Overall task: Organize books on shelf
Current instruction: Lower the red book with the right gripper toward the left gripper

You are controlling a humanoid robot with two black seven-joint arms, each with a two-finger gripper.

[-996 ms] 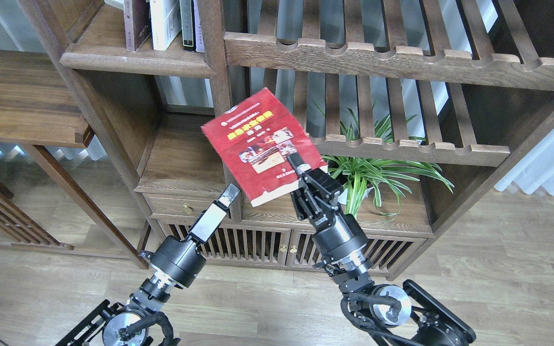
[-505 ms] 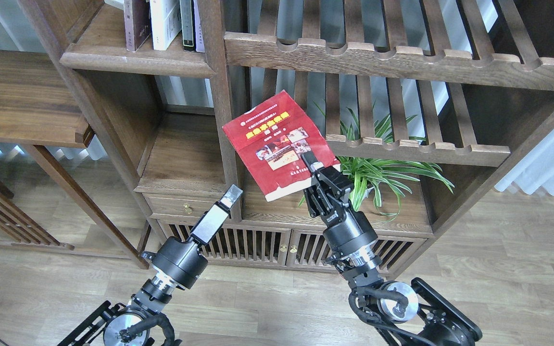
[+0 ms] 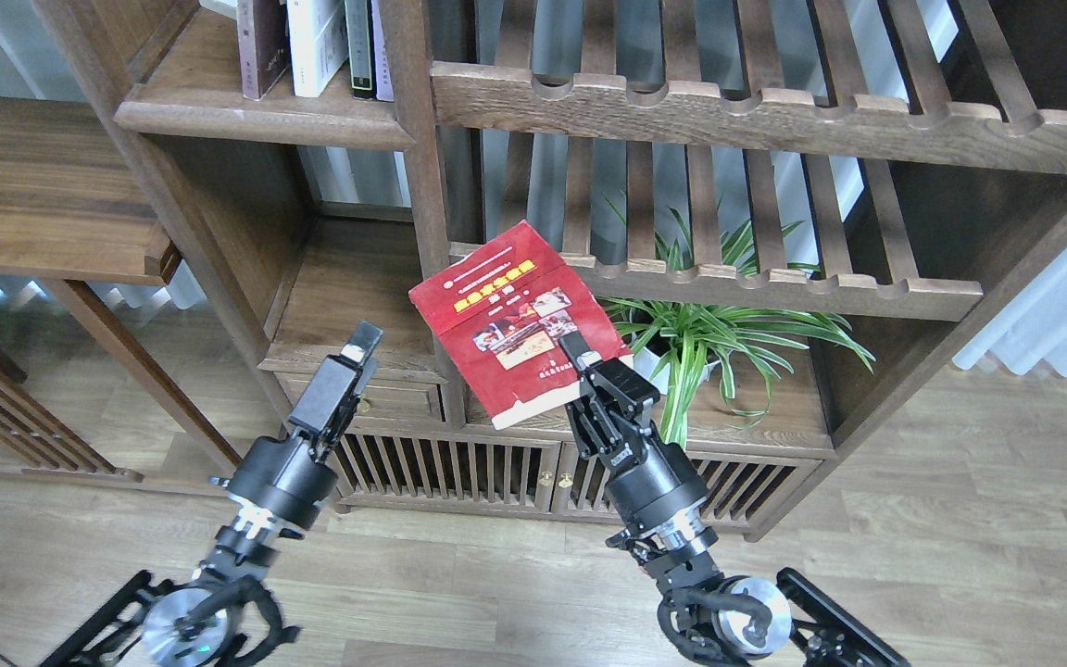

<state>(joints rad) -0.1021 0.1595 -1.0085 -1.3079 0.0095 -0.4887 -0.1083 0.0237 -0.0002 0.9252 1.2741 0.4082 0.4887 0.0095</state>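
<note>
The right gripper is clamped on the lower right corner of the red book, one finger lying across the cover. The book hangs in the air before the bookcase's upright post, in front of the flat plank shelf at its nine o'clock. A thin paperback, probably light and floppy; a grip nearer the spine would sag less. Its long axis runs from eleven to five o'clock, title end uppermost. The left gripper holds nothing; its opening I cannot tell.

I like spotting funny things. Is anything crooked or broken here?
Yes. The red book hangs tilted in the air, pinched at one lower corner by the right gripper, and its bottom edge looks a bit torn. The upright books on the top shelf lean slightly.
</note>
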